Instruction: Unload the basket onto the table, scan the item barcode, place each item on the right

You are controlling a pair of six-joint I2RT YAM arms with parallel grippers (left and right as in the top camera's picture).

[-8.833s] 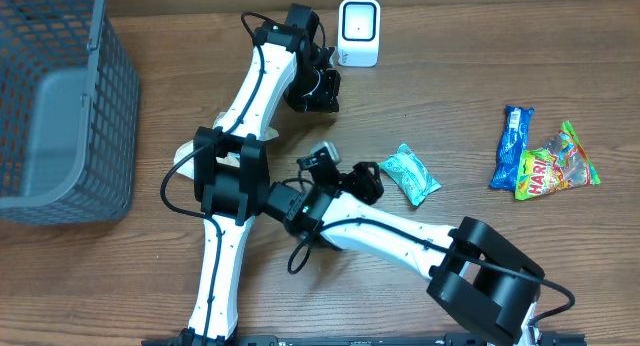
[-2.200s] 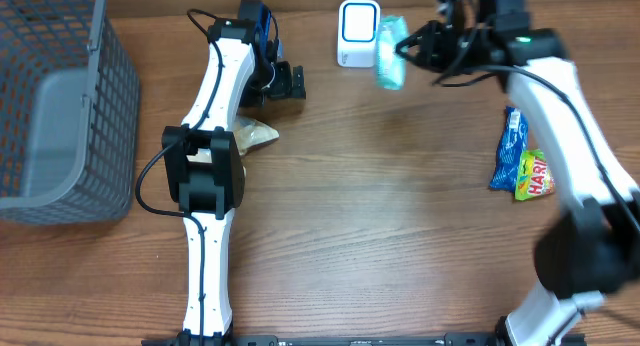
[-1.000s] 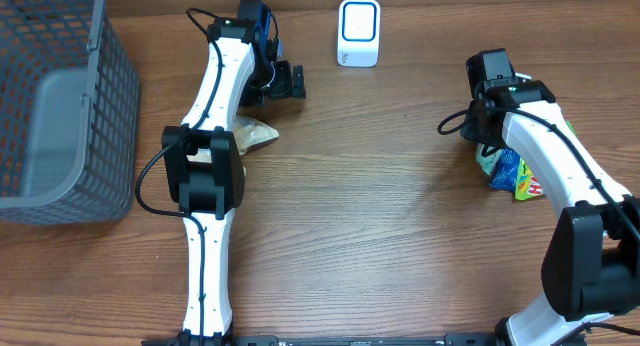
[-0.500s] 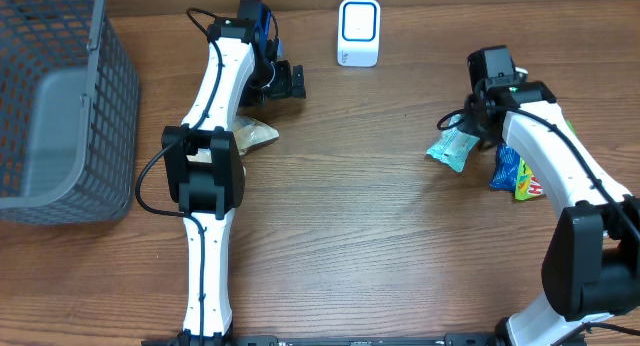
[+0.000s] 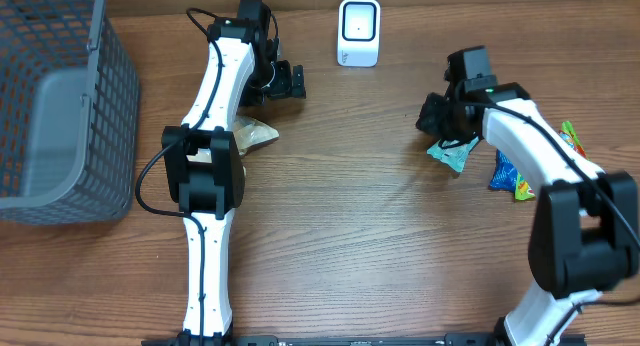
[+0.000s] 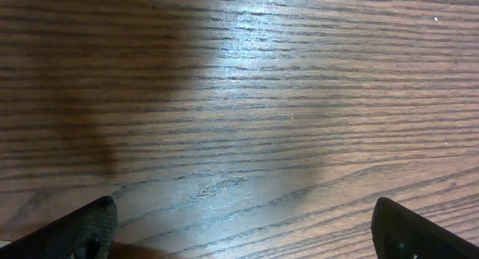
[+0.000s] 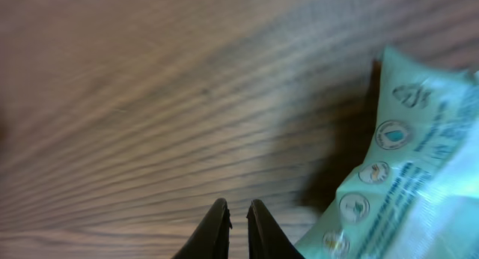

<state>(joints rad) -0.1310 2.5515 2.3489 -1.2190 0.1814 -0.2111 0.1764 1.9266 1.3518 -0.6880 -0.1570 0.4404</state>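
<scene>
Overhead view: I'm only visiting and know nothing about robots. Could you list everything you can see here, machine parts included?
basket: one, grey mesh, far left of the table
scanner: one, white, top middle
tan packet: one, tan, beside the left arm
teal packet: one, teal, on the table beside the right tool, not gripped
blue packet: one, blue, right side, partly hidden by the right arm
gummy bag: one, green and yellow, right side, partly hidden by the right arm
table: one, brown wood, under everything
left arm: one, white with black joints, left of centre
right arm: one, white with black joints, right side
left tool: one, black, open over bare wood
right tool: one, black, shut, empty
</scene>
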